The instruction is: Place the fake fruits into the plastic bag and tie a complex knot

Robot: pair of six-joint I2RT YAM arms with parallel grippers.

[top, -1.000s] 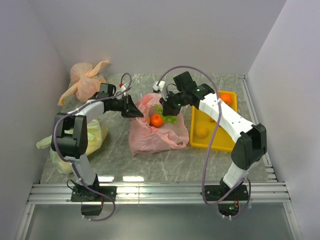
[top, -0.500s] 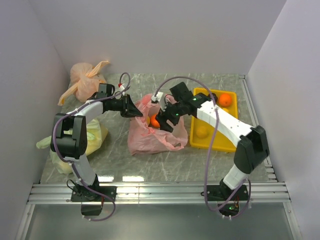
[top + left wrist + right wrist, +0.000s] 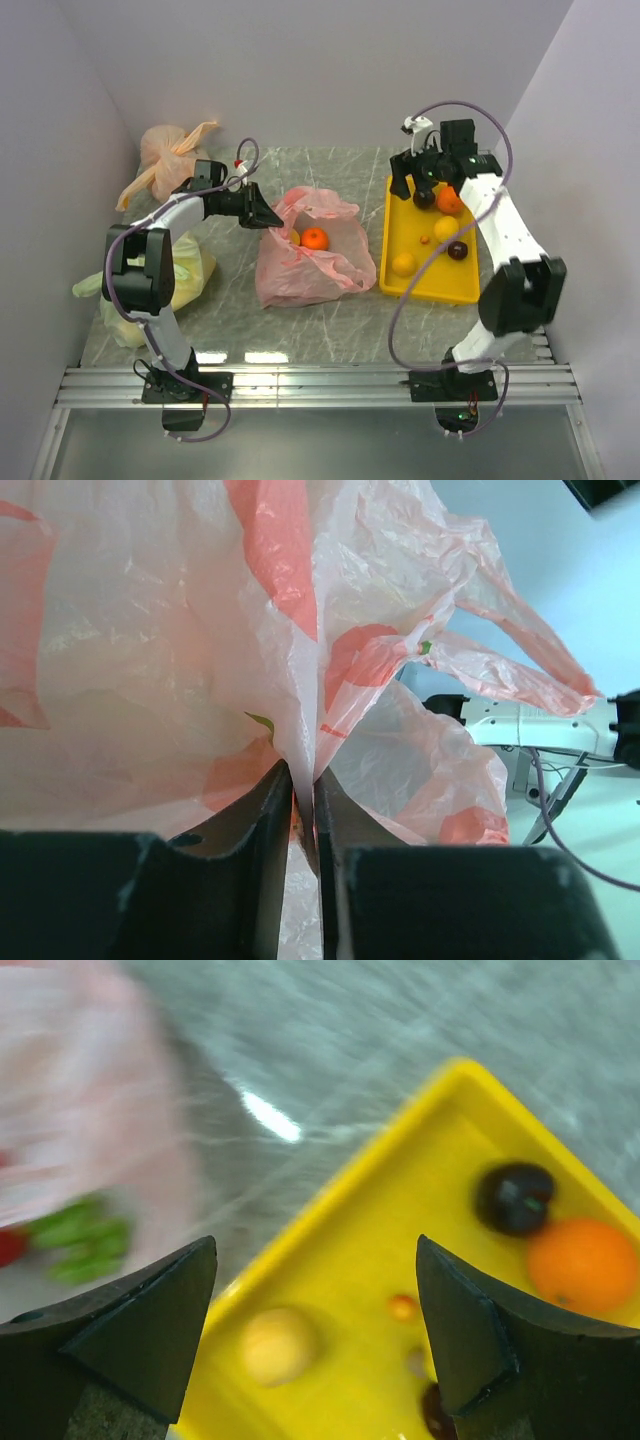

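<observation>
The plastic bag (image 3: 310, 262) is found slumped near the middle of the grey-green marbled table (image 3: 230, 300), mouth gaping toward 12 o'clock, and an orange (image 3: 314, 238) can be seen sitting inside it with a bit of yellow fruit tucked at its 9 o'clock side. Thin, crinkly, see-through pink film is what it's made of, with darker pink patches printed on it, and in the left wrist view a loop handle (image 3: 520, 670) is seen sticking out loose toward 3 o'clock. The bag's rim at about 10 o'clock is pinched by the left gripper (image 3: 268, 216), the film clamped tight between the 2 black fingers (image 3: 270, 810), with that arm stretched out low across the table. The right arm is reached out over the 12 o'clock end of the yellow tray (image 3: 395, 275), which is parked at the bag's 3 o'clock. The right gripper (image 3: 425, 180) is spread wide with nothing between its jaws, and smooth glossy plastic is seen below it. In the tray, a second orange (image 3: 449, 202) and a dark plum (image 3: 424, 198) are laid out touching each other, with a pale yellow round fruit (image 3: 404, 264) apart from them. The right wrist view is motion-blurred, so finer detail can't be made out.
</observation>
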